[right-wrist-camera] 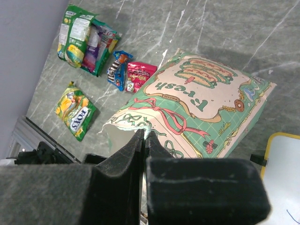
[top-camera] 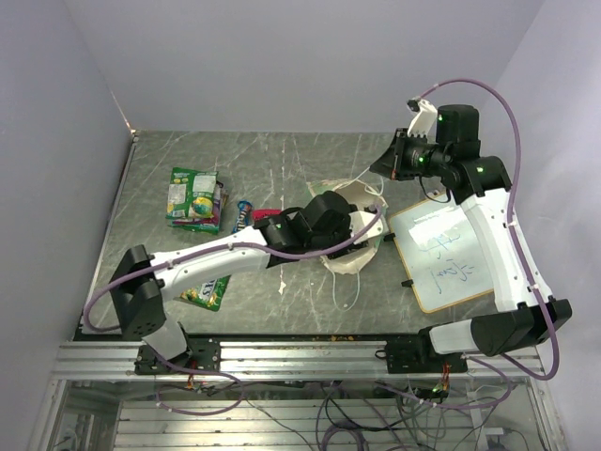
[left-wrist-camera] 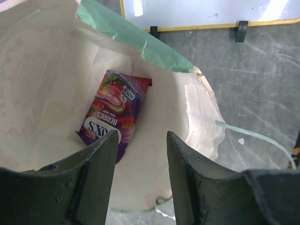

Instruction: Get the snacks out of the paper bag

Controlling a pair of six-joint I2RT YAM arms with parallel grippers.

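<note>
Out left, green bags (top-camera: 192,197) and a blue bar (top-camera: 242,216) lie on the table (top-camera: 282,160). My left gripper (left-wrist-camera: 140,140) is half-open inside the paper bag (left-wrist-camera: 47,84), with a purple packet (left-wrist-camera: 115,112) just beyond it. My right gripper (right-wrist-camera: 143,136) is pinched tight on the bag's string handle.

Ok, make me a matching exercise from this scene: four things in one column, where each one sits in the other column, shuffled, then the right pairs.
Things
1. purple berry packet
2. yellow-green packet
3. blue bar
4. whiteboard

Places
A. right beside the red packet
B. inside the paper bag
C. lying alone, nearest the front edge of the table
D. flat on the table, right of the paper bag in the top view

Pairs: 1-B, 2-C, 3-A, 4-D
</note>
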